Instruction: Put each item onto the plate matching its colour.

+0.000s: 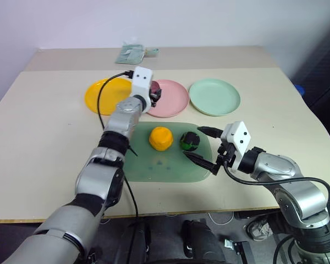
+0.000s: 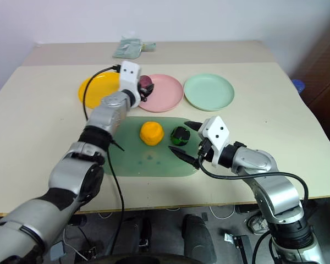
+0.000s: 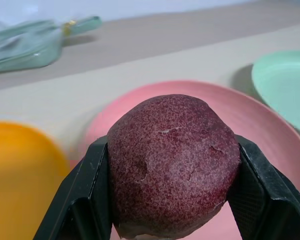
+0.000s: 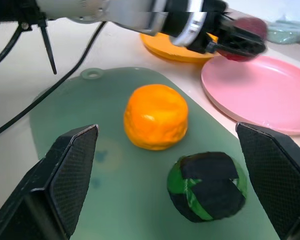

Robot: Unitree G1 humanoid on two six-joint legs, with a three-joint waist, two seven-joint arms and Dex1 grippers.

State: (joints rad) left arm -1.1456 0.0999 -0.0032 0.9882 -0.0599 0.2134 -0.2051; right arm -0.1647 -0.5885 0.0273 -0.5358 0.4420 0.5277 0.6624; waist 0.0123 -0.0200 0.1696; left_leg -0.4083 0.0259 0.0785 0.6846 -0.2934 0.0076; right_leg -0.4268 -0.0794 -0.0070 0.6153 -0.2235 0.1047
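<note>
The green tray [image 1: 154, 168] holds the orange item [image 1: 161, 138] and green item [image 1: 190, 141], while the left gripper [image 1: 154, 94] clamps the red ball [image 3: 173, 165] over the pink plate [image 1: 173, 99], and the right gripper [image 1: 204, 147] gapes wide, empty.

The room was evenly bright, the light soft and from above; my arms threw faint shadows on the table [image 1: 44, 126]. Beyond the sharp red-purple ball [image 3: 172, 165], the pink plate [image 3: 270, 130] and yellow plate [image 3: 20, 175] were blurred. My fingertips [image 4: 65, 175] looked soft at the lower corners.
</note>
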